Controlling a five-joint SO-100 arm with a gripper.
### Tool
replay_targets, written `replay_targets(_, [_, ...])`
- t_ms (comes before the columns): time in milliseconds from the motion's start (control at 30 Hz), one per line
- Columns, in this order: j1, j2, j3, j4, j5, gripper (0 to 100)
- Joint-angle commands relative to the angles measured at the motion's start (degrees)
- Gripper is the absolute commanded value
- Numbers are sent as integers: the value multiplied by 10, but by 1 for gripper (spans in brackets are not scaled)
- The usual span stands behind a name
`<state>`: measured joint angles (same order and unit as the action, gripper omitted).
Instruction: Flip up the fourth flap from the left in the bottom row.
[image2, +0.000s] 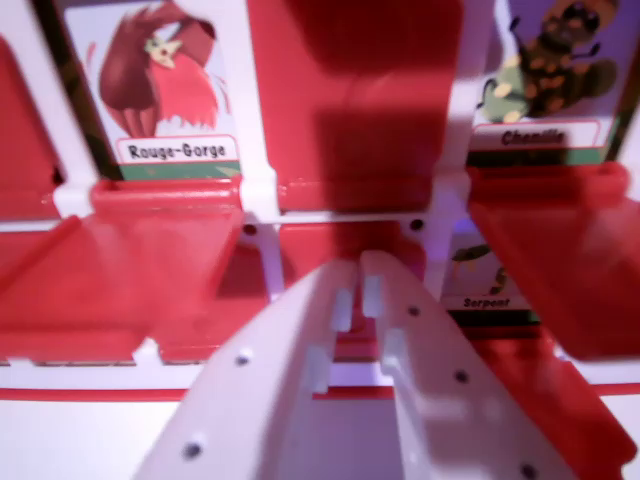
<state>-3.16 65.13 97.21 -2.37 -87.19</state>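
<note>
Right now the white gripper (358, 268) pokes up from the bottom of the wrist view, and its two jaws are together, with only a thin dark line between them and nothing held. The tips sit low on the game board (262, 195), a white frame with red flaps in rows. Just above and behind the tips is a red flap (335, 245) in the lower row. It looks dark and shady, and I cannot tell if the tips touch it. It is plain red plastic, blurry, and partly hidden by the jaws. Right above it, in the upper row, is a tall red flap (350, 100) that shows no picture. On the wrist view's left, a wide red flap (140, 285) leans out low toward the camera. Above that one is a card (165, 85) with a red bird, and it says "Rouge-Gorge". On the wrist view's right, a small card (487, 280) says "Serpent", and part of it is hidden by another red flap (560, 260) that leans out. Up in the right corner is a card (550, 80) with a spotty brown and green bug, and it says "Chenille". Along the bottom, the board has a white edge with a thin red line (90, 394).
</note>
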Motion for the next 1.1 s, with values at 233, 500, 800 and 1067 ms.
replay_targets(233, [-4,117,3,41,22,0])
replay_targets(500, [-17,296,64,159,32,0])
replay_targets(800, [-15,481,56,375,23,0])
replay_targets(1067, [22,595,15,527,-34,0])
